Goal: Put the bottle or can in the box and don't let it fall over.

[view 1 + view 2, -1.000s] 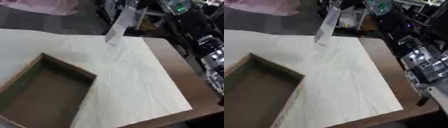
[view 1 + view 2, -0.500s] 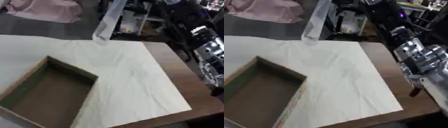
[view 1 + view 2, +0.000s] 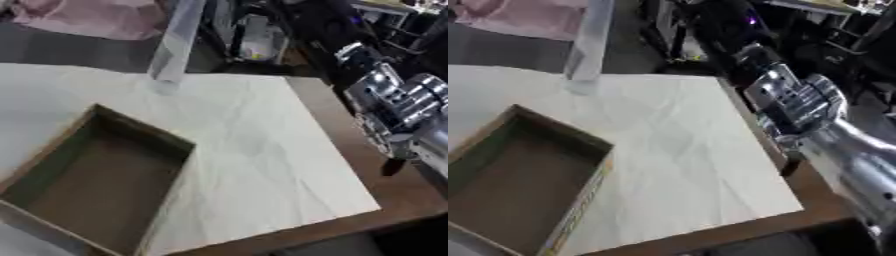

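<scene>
one arm is all i can see of the robot, the right arm (image 3: pixel 798 107), a silver and black bulk running along the right side of both frames. its hand is out of frame above, so i cannot tell whether the fingers are curled round anything. the left hand shows in no view.

moving outward, the bottle (image 3: pixel 178 42) is a tall pale clear shape in the upper left of the frame. its base is at or just above the white cloth (image 3: pixel 262 150) near the cloth's far edge, and its top runs off the top of the frame. it leans slightly, top toward the right. whether the base touches the cloth i cannot tell.

below it, in the lower left of the frame, lies the open cardboard box (image 3: pixel 52 150), well apart from the bottle. it looks empty, so i judge the placing is not yet done.

my worries from here: the bottle is tall and narrow and already tilted, so a fast swing toward the box could tip it further. if i bring it in too low, its base could catch the near wall of the box (image 3: pixel 140 129) and knock it over. letting go while it leans would topple it inside. the creased cloth may also snag a dragged base.
</scene>
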`<action>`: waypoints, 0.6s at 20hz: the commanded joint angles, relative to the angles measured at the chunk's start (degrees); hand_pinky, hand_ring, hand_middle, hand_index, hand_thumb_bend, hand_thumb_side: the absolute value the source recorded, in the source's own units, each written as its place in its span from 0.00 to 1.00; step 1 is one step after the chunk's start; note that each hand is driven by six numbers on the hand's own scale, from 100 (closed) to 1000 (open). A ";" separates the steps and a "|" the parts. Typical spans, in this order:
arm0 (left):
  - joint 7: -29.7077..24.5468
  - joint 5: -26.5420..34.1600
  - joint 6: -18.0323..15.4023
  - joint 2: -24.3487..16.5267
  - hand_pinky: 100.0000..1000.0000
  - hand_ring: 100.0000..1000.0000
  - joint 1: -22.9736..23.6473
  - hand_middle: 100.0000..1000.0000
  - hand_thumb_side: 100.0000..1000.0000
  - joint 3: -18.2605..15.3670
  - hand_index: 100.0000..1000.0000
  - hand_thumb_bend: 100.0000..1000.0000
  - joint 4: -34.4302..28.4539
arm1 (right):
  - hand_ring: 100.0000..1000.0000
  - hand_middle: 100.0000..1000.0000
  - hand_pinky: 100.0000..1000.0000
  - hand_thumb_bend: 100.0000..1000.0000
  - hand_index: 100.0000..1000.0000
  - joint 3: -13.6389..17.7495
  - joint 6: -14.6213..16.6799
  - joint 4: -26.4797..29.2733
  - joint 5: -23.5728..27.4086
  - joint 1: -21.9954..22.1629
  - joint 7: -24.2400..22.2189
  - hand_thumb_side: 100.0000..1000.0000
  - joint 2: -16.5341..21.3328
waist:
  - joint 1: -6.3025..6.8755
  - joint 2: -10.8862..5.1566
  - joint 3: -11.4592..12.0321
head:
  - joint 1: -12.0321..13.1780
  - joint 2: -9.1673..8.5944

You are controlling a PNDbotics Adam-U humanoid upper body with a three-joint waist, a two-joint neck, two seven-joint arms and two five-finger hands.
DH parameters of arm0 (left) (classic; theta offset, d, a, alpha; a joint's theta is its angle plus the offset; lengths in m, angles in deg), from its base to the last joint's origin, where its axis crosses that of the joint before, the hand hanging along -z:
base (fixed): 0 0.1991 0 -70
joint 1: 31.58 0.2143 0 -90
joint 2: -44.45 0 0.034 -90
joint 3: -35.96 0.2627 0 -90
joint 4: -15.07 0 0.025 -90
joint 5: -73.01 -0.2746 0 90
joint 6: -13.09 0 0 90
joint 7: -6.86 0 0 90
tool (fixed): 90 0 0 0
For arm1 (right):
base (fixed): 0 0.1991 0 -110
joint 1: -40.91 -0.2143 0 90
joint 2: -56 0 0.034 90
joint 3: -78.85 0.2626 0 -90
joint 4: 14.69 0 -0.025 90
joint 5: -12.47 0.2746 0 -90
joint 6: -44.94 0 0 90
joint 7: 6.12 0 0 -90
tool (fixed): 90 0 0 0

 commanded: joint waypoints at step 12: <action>1.13 -0.25 2.38 0.74 0.58 0.74 -1.90 0.62 0.69 -0.59 0.87 0.05 -1.13 | 0.69 0.05 0.00 0.04 0.17 -1.69 4.38 1.01 -7.84 -3.00 -1.51 0.23 -4.86 | 0.38 -1.50 2.51 | -4.19 0.69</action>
